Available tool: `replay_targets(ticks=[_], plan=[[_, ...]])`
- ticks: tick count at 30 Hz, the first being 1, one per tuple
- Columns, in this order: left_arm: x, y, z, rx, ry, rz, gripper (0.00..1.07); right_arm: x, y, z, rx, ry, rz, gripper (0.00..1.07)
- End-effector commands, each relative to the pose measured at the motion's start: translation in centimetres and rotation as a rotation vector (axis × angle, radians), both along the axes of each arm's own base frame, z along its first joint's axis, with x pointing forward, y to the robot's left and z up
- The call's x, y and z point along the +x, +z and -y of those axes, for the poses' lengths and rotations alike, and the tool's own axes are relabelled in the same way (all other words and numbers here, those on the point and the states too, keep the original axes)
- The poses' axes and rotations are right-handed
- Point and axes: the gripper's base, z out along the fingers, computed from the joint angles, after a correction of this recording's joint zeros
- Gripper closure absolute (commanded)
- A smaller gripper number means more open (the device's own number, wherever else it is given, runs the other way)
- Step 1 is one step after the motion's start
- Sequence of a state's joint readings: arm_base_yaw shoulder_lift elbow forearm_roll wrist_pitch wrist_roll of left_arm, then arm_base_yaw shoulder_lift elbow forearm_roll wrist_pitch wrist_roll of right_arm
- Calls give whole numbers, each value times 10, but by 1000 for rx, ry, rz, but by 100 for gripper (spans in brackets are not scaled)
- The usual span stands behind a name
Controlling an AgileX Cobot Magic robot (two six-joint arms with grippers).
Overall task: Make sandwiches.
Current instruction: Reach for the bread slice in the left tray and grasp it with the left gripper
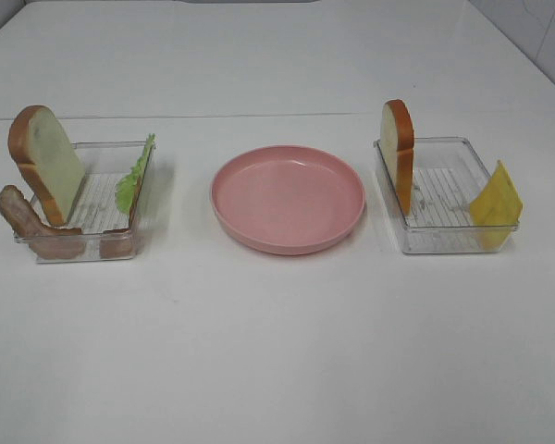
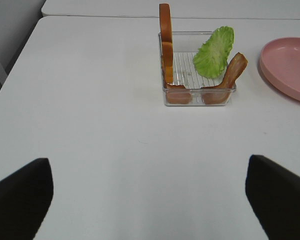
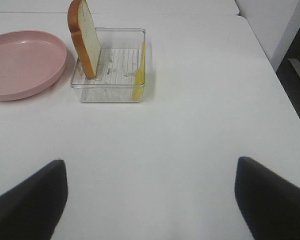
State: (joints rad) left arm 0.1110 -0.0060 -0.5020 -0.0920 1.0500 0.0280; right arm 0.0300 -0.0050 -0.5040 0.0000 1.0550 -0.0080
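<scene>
Bread (image 1: 51, 166), lettuce (image 1: 134, 176), bacon (image 1: 23, 217) at plate's (image 1: 287, 199) 9 o'clock, second bread (image 1: 400, 153) and cheese (image 1: 497, 199) at 3 o'clock, are leaning upright, likely for easy pinching; left hand (image 2: 150, 200), right hand (image 3: 150, 200) are hovering with fingers apart.

**Three dishes in a row on a white table**

The smooth white tabletop (image 1: 277, 351) carries three things, set side by side in a line across its middle. A round pink plastic plate (image 1: 287, 199) sits in the centre. To its left stands a clear rectangular plastic tray (image 1: 106, 145), and to its right a second clear rectangular tray (image 1: 449, 240) of the same kind. Each tray is near the plate but apart from it. A thin seam crosses the table just behind them.
</scene>
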Motion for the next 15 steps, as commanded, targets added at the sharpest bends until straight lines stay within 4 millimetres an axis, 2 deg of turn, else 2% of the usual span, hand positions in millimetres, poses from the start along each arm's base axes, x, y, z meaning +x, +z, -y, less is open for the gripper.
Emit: replay_targets(ticks=[1, 15], plan=[[-1, 0, 0, -5, 0, 29, 9, -2, -1, 0, 7, -5, 18, 25], [-1, 0, 0, -3, 2, 28, 9, -2, -1, 0, 7, -5, 18, 25]])
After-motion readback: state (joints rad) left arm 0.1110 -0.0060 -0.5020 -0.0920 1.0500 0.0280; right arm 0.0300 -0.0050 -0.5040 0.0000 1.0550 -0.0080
